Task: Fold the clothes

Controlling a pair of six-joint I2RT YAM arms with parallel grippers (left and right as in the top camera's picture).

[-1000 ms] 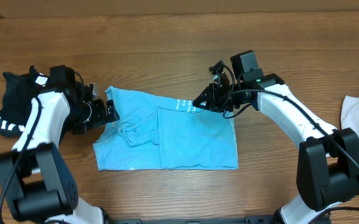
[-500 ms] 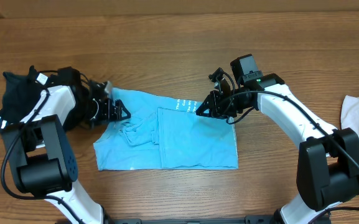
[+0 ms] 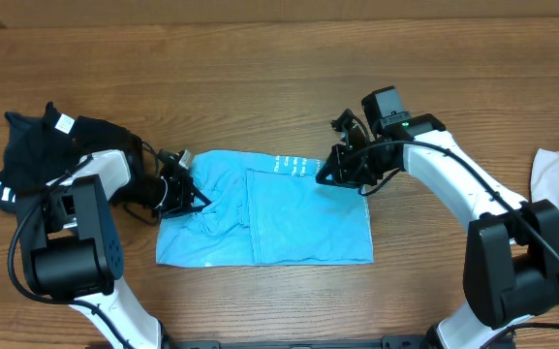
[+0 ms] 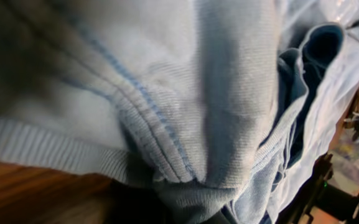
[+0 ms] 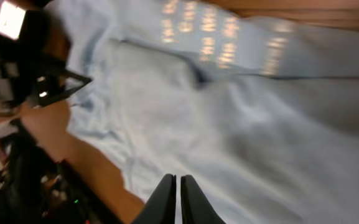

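Wood table point(image 3: 260, 78): shirt point(image 3: 289, 218) lies centre, part-folded. L gripper point(image 3: 184, 191) clamped on its bunched left edge, prob. to pull a fold; R gripper point(image 3: 329, 173) closed at far-right corner, grip unclear.

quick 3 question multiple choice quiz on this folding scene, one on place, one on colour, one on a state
1. The black garment lies:
A) at the table's left end
B) in the middle
C) at the right edge

2. The spread-out T-shirt is:
A) red
B) light blue
C) green

3. The right gripper's fingers are:
A) spread wide
B) shut together
C) around a cup

Key:
1 A, the overhead view shows it heaped at far left.
2 B, it looks pale blue in every view.
3 B, the right wrist view shows the fingers pressed side by side.
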